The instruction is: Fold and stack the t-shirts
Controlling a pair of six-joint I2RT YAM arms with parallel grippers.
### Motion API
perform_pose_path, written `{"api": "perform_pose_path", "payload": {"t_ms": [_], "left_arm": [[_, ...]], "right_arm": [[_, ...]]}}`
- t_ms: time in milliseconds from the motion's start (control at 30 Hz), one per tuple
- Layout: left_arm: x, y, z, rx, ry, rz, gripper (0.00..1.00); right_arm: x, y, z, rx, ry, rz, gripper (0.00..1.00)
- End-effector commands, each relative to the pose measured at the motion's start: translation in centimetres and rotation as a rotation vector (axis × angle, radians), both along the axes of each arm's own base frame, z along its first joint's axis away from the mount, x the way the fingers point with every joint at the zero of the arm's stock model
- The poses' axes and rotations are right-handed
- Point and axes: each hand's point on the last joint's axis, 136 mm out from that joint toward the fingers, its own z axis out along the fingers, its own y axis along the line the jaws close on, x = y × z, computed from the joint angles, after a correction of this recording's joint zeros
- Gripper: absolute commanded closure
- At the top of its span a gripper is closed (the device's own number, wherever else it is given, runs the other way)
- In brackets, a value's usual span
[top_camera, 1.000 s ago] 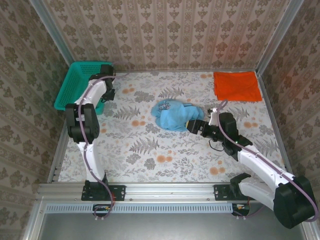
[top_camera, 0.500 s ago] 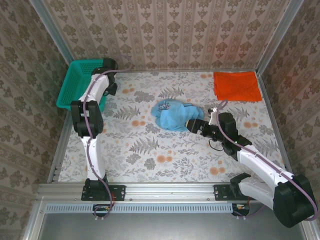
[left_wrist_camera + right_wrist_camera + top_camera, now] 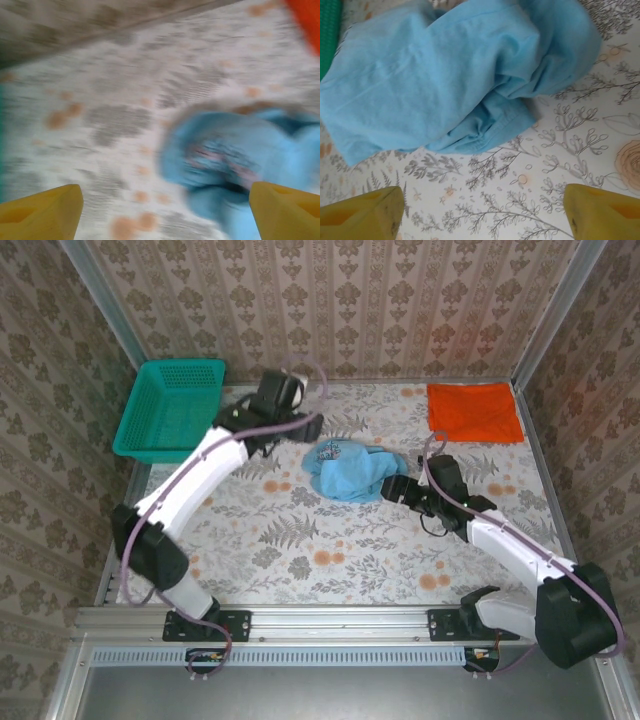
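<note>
Light blue t-shirt (image 3: 445, 75): soft matt cloth, creased. Orange-red t-shirt (image 3: 475, 411): matt cloth. Basket (image 3: 165, 410): teal plastic mesh.

A teal plastic mesh basket (image 3: 168, 410) sits at the far left corner, on the flat table's pale cloth (image 3: 300, 540) printed with grey ferns and orange flowers. Beige patterned wallpaper panels (image 3: 350, 310) enclose 3 sides.

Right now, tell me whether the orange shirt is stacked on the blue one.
No: the orange-red t-shirt lies at the far right corner, apart from the crumpled light blue t-shirt mid-table.
</note>
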Motion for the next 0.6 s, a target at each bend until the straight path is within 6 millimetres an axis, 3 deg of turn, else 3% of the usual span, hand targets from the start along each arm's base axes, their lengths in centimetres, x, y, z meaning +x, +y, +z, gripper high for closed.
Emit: {"api": "perform_pose_path", "payload": {"t_ms": [0, 100, 200, 267, 367, 433, 567], "left_arm": [[-3.2, -3.2, -6.3, -0.251, 0.255, 0.009, 0.14], [-5.6, -4.4, -9.8, -0.253, 0.330, -0.022, 0.12], [-6.1, -5.4, -12.4, -0.269, 0.414, -0.028, 0.14], [-5.8, -6.3, -13.4, -0.293, 0.434, -0.035, 0.19], [-5.0, -6.8, -14.1, -0.294, 0.433, -0.035, 0.43], [-4.5, -7.2, -14.4, -0.295, 0.436, -0.042, 0.49], [-3.6, -7.5, -14.2, -0.289, 0.423, -0.042, 0.75]], "right_arm": [[0.9, -2.4, -0.6, -0.012, 0.058, -0.105, 0.22], [2.4, -3.1, -0.5, 0.042, 0.039, -0.143, 0.25], [4.1, -2.1, -0.5, 0.075, 0.027, -0.104, 0.27], [5.0, -1.8, -1.8, 0.059, 0.071, -0.091, 0.32], [6.4, -1.5, -3.3, 0.073, 0.119, -0.074, 0.41], [7.5, -0.5, -3.5, 0.107, 0.113, -0.032, 0.46], [9.6, 0.4, -3.9, 0.100, 0.121, 0.021, 0.59]]}}
